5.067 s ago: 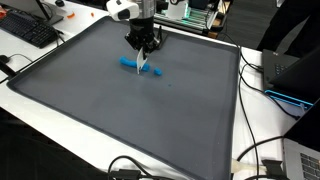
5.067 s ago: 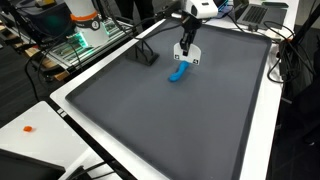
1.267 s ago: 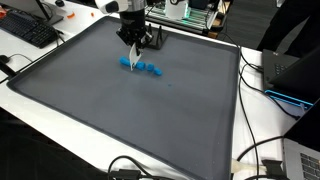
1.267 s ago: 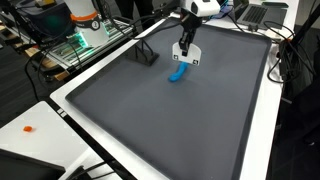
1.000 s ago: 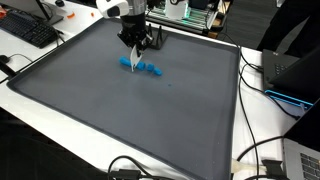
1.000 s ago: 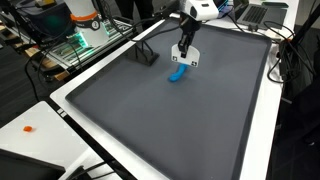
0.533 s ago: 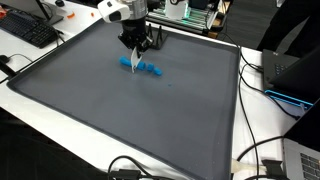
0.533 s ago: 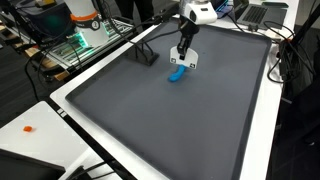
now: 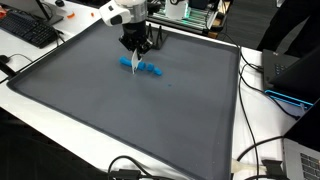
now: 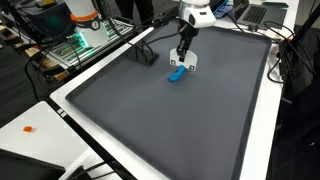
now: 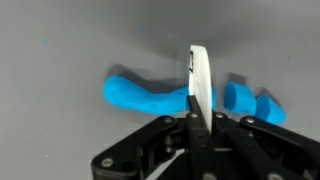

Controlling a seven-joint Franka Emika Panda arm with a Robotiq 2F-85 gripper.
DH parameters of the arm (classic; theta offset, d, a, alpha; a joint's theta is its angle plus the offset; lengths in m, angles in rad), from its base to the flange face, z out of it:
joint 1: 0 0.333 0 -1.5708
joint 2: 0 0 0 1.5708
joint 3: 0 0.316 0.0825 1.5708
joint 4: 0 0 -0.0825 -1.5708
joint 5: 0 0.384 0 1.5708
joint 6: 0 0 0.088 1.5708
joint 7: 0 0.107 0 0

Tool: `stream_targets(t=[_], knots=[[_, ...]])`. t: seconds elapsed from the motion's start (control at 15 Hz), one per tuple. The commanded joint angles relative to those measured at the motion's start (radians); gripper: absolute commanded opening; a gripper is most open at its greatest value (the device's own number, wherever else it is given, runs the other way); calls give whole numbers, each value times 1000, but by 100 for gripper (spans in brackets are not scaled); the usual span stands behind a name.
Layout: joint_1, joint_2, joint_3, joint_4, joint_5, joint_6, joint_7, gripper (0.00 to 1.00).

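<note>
Firmly closed, the pincer (image 11: 195,120) grips a thin white blade (image 11: 198,75) on edge. Just beyond its tips, the blade crosses a blue clay roll (image 11: 145,97). Two cut chunks (image 11: 252,102) lie beside it on the gray mat (image 9: 120,110).

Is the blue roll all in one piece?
No: in the wrist view, two small cut pieces lie separate from the long blue roll, on the other side of the white blade.
</note>
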Motion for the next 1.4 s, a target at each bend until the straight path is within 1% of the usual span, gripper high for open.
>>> stream_targets(t=[0.0, 0.4, 1.33], knots=[[0, 24, -7, -30, -19, 40, 4, 1], [-5, 29, -5, -41, -4, 36, -2, 1], [-19, -16, 18, -46, 60, -59, -35, 1]])
